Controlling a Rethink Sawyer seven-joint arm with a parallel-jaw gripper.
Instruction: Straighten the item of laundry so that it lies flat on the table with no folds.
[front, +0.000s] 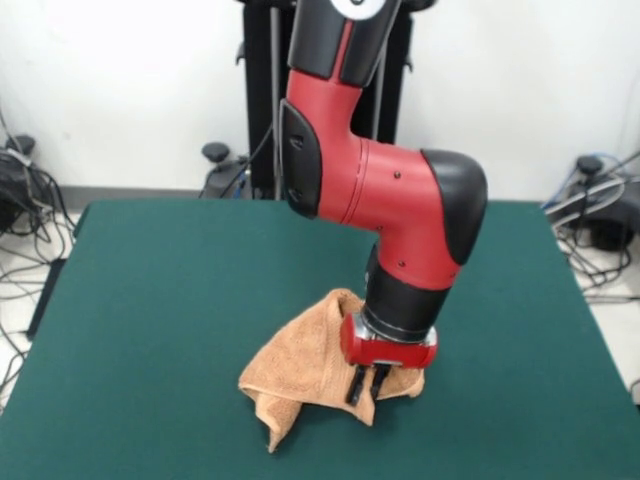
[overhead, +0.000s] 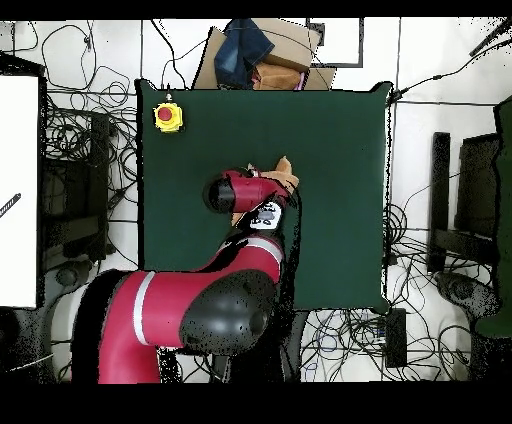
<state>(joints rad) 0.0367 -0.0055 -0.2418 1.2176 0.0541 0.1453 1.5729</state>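
- Towel (front: 310, 365) sits bunched in a heap on the green table (front: 150, 300), toward the front-centre in the front view. Not flat: several folds, a raised hump at the back, and 1 twisted corner trailing down toward the near edge.
- Gripper (front: 366, 383) is down at the heap's right side, its 2 dark fingers (front: 356, 386) pointing at the cloth. The fingers stand close together, with only a narrow gap. Whether they pinch a fold of towel or just rest against it, I cannot tell; the cloth sits directly behind and around them.
- Overhead view: the arm covers most of the towel; only a small tan piece (overhead: 284, 178) shows beyond the wrist, near the middle of the table. A yellow box with a red button (overhead: 167, 116) sits at 1 table corner, well apart from the towel.
- Progress, as a judgement: early. None of the towel lies spread; no paler band is laid out flat.
- Left to do: draw the corners out, open the hump, and smooth every fold until the whole cloth lies flat on the felt.
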